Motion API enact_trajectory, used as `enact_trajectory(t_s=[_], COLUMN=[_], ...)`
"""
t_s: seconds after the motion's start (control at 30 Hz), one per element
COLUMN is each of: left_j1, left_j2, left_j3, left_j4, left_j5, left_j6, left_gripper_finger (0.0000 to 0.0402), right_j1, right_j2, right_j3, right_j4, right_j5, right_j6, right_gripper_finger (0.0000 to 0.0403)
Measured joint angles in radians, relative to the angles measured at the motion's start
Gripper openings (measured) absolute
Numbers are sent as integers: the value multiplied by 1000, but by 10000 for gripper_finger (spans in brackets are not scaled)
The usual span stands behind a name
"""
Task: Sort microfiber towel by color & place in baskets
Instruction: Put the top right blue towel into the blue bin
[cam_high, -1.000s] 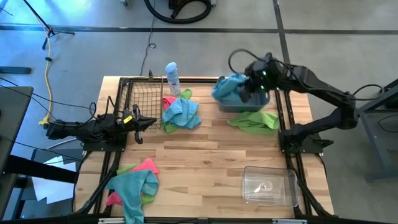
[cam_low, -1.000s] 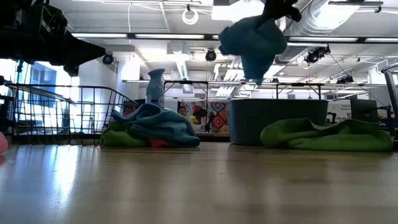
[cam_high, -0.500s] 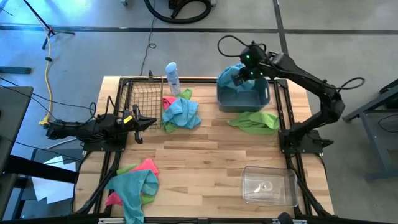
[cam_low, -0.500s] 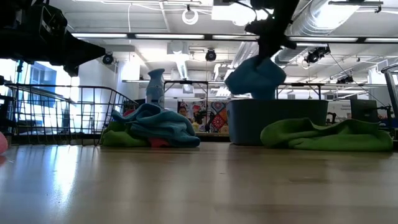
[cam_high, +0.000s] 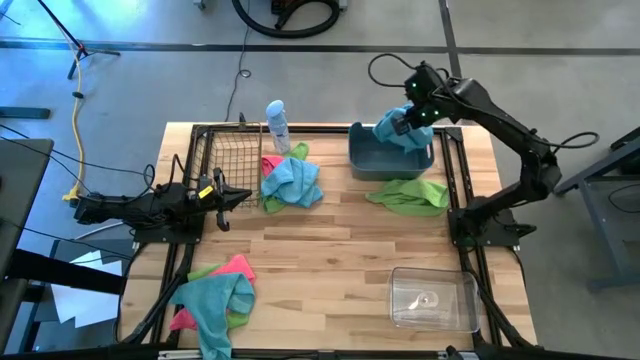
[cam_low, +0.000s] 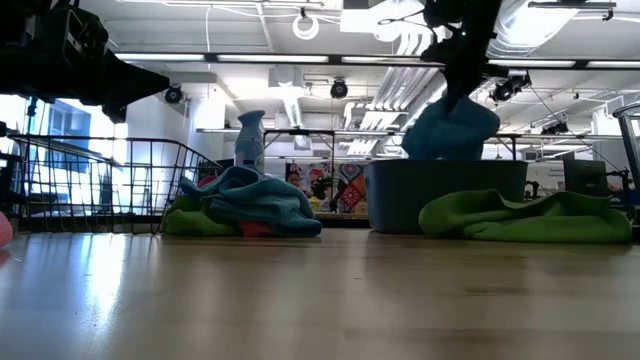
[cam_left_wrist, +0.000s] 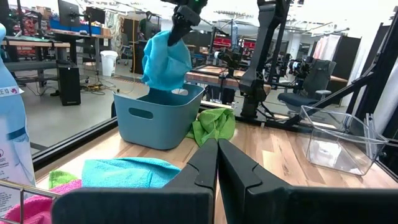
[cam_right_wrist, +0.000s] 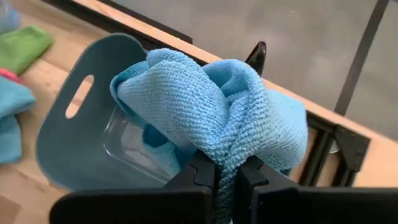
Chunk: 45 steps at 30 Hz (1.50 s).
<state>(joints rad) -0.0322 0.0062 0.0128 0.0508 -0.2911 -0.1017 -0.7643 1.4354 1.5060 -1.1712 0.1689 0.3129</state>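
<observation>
My right gripper (cam_right_wrist: 225, 177) is shut on a light teal-blue microfiber towel (cam_right_wrist: 211, 106) over the grey-blue plastic tub (cam_high: 390, 158), toward its far right part. In the low view the towel (cam_low: 455, 130) hangs down to about the tub's rim (cam_low: 445, 165). My left gripper (cam_high: 240, 197) waits shut and empty by the black wire-mesh basket (cam_high: 225, 160). A mixed towel pile (cam_high: 292, 178) lies beside that basket. A lime green towel (cam_high: 408, 194) lies against the tub's near side. Another mixed pile (cam_high: 218, 295) sits at the near left. The clear plastic box (cam_high: 432, 298) stands near right. My right gripper pinches the teal-blue towel between its two fingers at a bunched fold (cam_right_wrist: 227, 158) with several layers. The fingers come from above, pointing down. The towel is lifted clear of the table and hangs slack in a clump below the fingers, over the tub's inside.
A white-and-blue spray bottle (cam_high: 277, 125) stands at the far edge beside the wire basket. Black frame rails (cam_high: 462, 190) run along the table's sides. Bare wood (cam_high: 330, 260) lies in the middle between the piles and the clear box.
My right gripper, still shut on the teal-blue towel, has come down from high above the tub and then moved toward the table's right edge. The towel went from hanging well above the tub to hanging at its rim, over the tub's right part.
</observation>
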Motion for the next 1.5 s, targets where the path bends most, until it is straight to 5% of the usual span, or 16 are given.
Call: enact_trajectory(t_s=[0.17,0.53,1.13,1.3,1.5], left_j1=[0,0,0,0,0], left_j2=[0,0,0,0,0], left_j3=[0,0,0,0,0], left_j4=[0,0,0,0,0], left_j5=[0,0,0,0,0], left_j6=[0,0,0,0,0], left_gripper_finger=[0,0,0,0,0], right_j1=[37,10,58,57,58], right_j2=[-3,15,105,115,116], right_j3=[-131,-292,-317,-317,-317], right_j4=[67,219,260,265,283], right_j5=[-111,-56,-108,-108,-108], right_j6=[74,271,318,317,302], right_gripper_finger=[7,7,10,33,111])
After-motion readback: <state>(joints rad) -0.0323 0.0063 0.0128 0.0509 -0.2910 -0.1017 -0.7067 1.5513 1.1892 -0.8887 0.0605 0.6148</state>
